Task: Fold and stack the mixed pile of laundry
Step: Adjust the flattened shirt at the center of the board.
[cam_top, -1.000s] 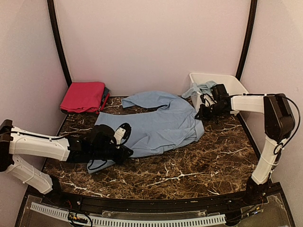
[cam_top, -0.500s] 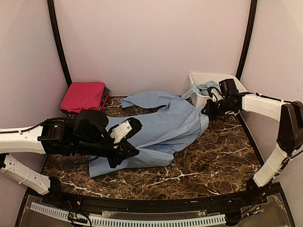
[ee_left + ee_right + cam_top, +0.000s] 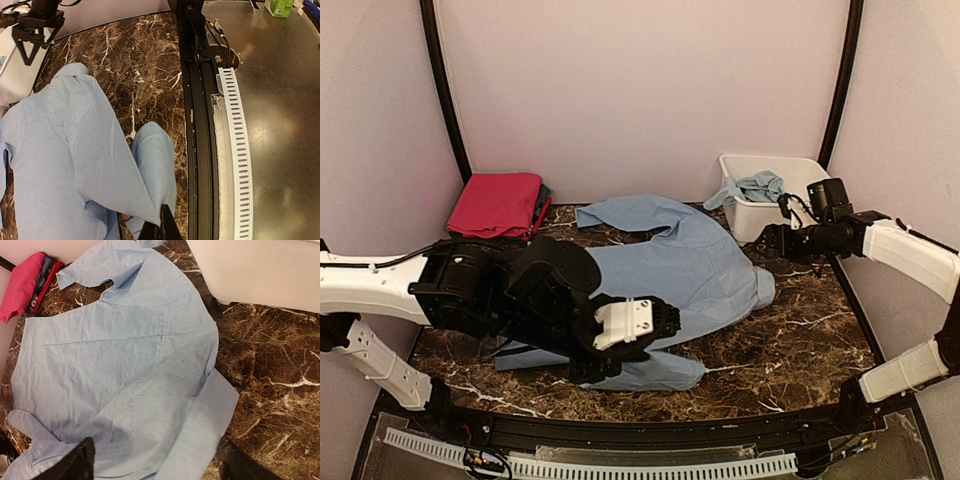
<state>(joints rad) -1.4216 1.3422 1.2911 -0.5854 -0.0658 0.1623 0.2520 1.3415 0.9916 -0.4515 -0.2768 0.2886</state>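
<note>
A pale blue shirt (image 3: 695, 265) lies spread across the marble table, its near part doubled over. My left gripper (image 3: 612, 358) hangs high over the front of the table, shut on a corner of that shirt (image 3: 150, 210); the pinched corner shows at the closed fingertips (image 3: 161, 229). My right gripper (image 3: 770, 243) is open beside the shirt's right edge, next to the tub. In the right wrist view its gripper (image 3: 157, 467) has both fingers wide apart above the shirt (image 3: 125, 355), holding nothing. A folded magenta-pink garment (image 3: 495, 203) on dark pieces (image 3: 542, 205) sits at the back left.
A white plastic tub (image 3: 802, 165) stands at the back right with another pale blue garment (image 3: 752, 186) draped over its rim. The black front rail (image 3: 197, 130) borders the table close to my left gripper. Walls close in the left, back and right sides.
My left gripper has carried the shirt corner right and toward the front, folding the cloth over. My right gripper has let go of the shirt's right edge and opened.
</note>
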